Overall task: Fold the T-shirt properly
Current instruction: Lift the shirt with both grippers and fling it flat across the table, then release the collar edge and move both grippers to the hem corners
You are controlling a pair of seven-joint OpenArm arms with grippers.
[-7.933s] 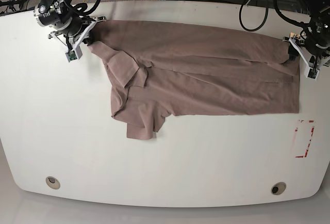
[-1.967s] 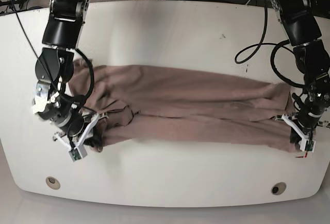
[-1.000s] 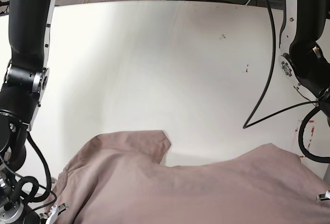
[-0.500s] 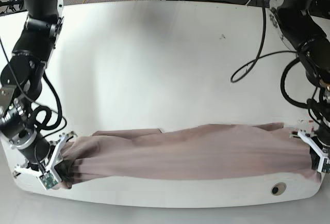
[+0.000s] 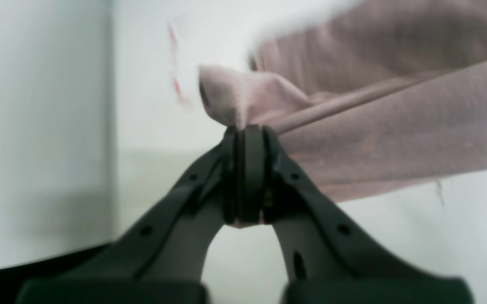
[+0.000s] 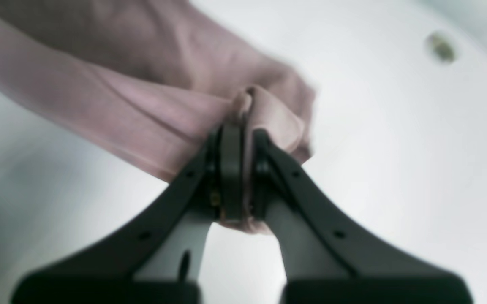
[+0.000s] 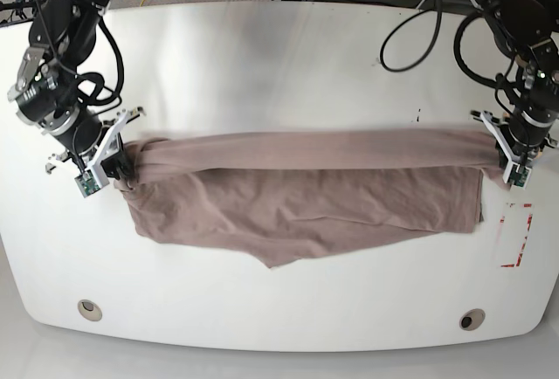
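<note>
So right now we've got the T-shirt (image 7: 306, 196) stretched sideways across the middle of the white tabletop (image 7: 288, 65), one long edge pulled into a taut band between the two arms while the rest sags toward the near edge in a loose, wrinkly flap. Our left gripper (image 5: 245, 169) has its jaws pressed together on a bunched corner of fabric, a little tuft poking out past the tips, and the right gripper (image 6: 237, 173) is pinching its end the same way, with cloth wadded between the jaws. This stuff looks thin, soft and light, so we reckon it'll drape and crease wherever it isn't under tension, and it probably slips if the pinch only catches one layer. We'd say the corners and the hem are the sensible places to hold, since grabbing mid-panel would likely just gather a lump. The red marks (image 7: 515, 235) near the tabletop's edge sit just beside the left arm's end of the shirt.
</note>
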